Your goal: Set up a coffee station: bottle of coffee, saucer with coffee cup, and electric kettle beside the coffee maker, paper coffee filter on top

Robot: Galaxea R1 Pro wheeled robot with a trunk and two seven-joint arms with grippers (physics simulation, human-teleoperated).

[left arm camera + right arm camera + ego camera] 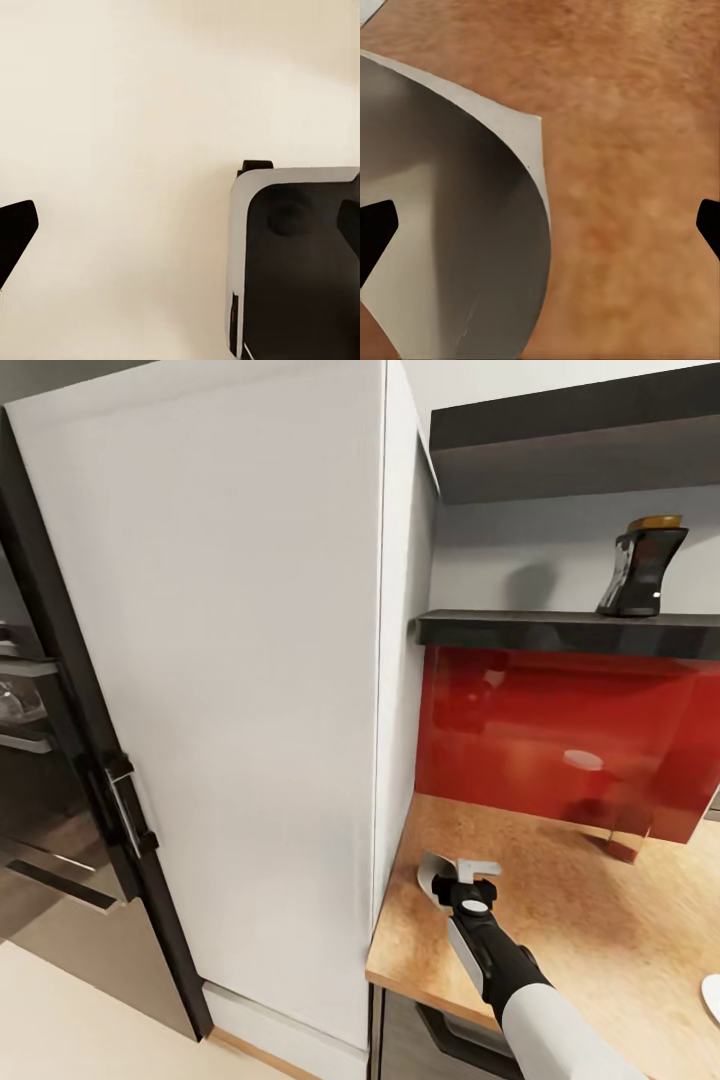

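The right gripper (455, 872) hangs low over the kitchen countertop (560, 920), close to the counter's left end where the tall pale cabinet (250, 690) rises as a flat wall. In the right wrist view its two dark fingertips (376, 232) sit wide apart at opposite edges, spread open, and one paper coffee filter (450, 240) — a thin-walled, curved grey-tan cone with a pale rim — lies on the speckled wood-look surface on the side of one fingertip; whether it touches that fingertip cannot be told. Toward the other fingertip the warm orange-brown counter runs bare and open. Beyond the fingers, the glossy red backsplash (570, 740) closes off the counter's back. Above it runs the kitchen shelf (560, 630), a thin black slab, and on it stands one bottle of coffee (643, 568) — black, flared at the base, yellow-orange cap — well up and off to the side of the gripper. A white disc edge (712, 998) shows at the counter's near right. The left gripper is spread open: two dark fingertips show wide apart over cream floor (135, 150).
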